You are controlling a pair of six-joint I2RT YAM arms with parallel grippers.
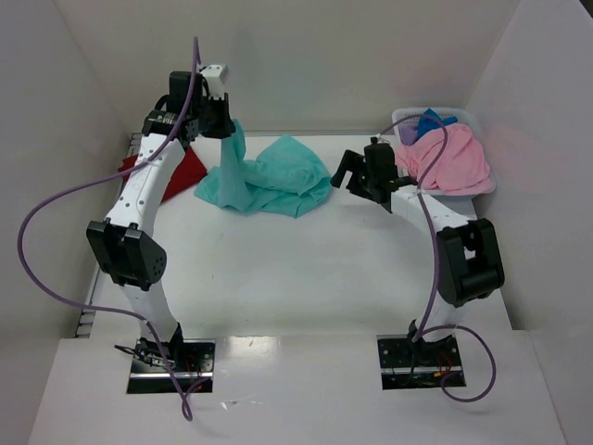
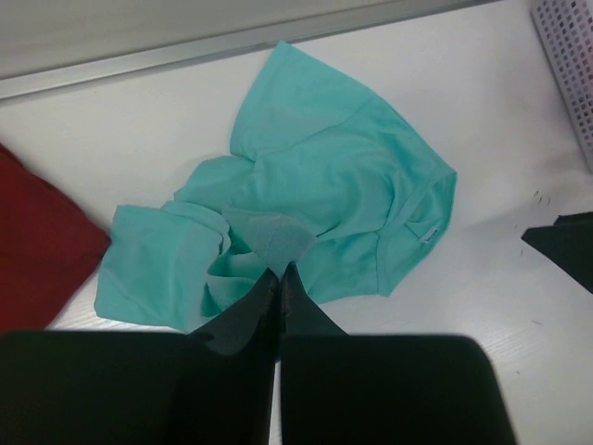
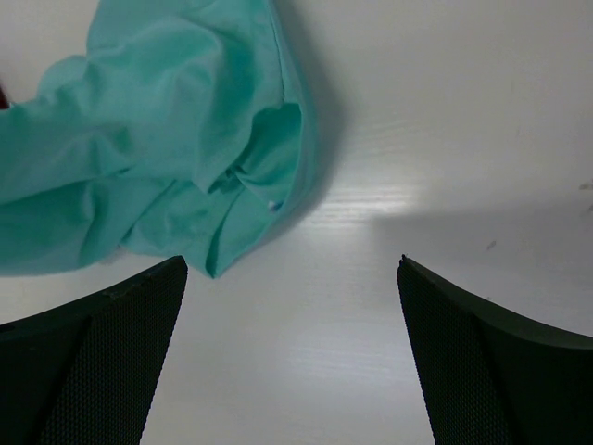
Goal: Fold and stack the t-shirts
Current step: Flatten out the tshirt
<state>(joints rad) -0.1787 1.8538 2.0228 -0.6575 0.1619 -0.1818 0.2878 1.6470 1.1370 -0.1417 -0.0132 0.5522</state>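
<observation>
The teal t-shirt (image 1: 278,176) lies crumpled on the table at the back middle, and one edge is pulled up in a strip. My left gripper (image 1: 222,125) is shut on that raised edge and holds it above the table; the left wrist view shows the pinched fabric (image 2: 273,241) at my closed fingertips and the rest of the shirt (image 2: 334,185) below. My right gripper (image 1: 347,171) is open and empty, just right of the teal shirt, whose corner (image 3: 185,167) shows ahead of its left finger (image 3: 111,352). A dark red t-shirt (image 1: 181,171) lies behind my left arm.
A white perforated basket (image 1: 463,119) at the back right holds a pink shirt (image 1: 449,159) hanging over its rim, with blue (image 1: 434,120) and purple (image 1: 409,134) fabric behind it. White walls close in the table on three sides.
</observation>
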